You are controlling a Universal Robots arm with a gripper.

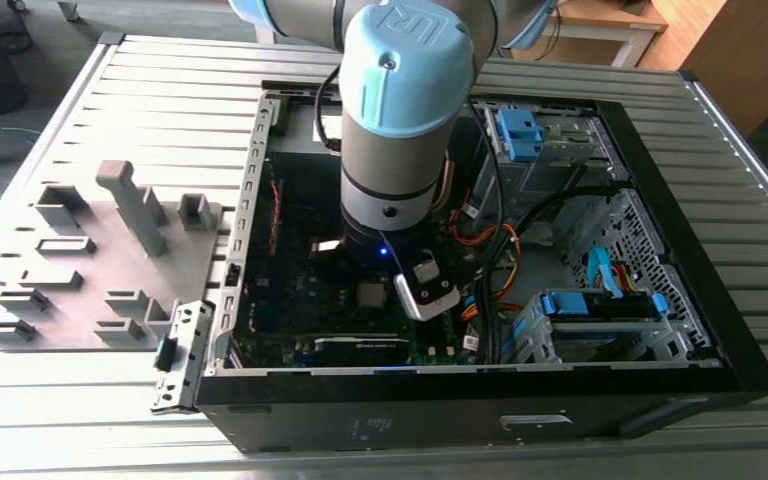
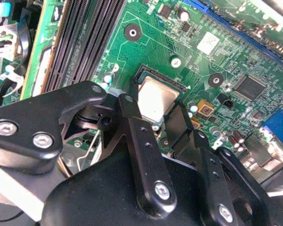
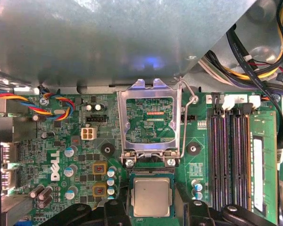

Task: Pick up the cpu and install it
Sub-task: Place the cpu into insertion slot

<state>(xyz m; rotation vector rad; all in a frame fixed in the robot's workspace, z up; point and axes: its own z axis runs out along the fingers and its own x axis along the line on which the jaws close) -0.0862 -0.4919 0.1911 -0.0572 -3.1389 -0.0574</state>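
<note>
While the cpu (image 3: pixel 152 197) lies flat and square in the socket (image 3: pixel 129 187), the gripper (image 2: pixel 153 115) hangs right over it. Does it clamp the chip or stand open around it? I can't tell. Just beyond, the load plate (image 3: pixel 124 122) stands flipped open with its lever (image 3: pixel 184 127) unhooked, which is why the chip in the socket is uncovered. Memory slots (image 3: pixel 226 155) run alongside on the motherboard (image 3: pixel 198 165). In the exterior view the arm (image 1: pixel 391 130) drops straight down into the case (image 1: pixel 491 400), likely to keep the chip level. The tray (image 1: pixel 77 290) sits outside, on the exterior view's left.
</note>
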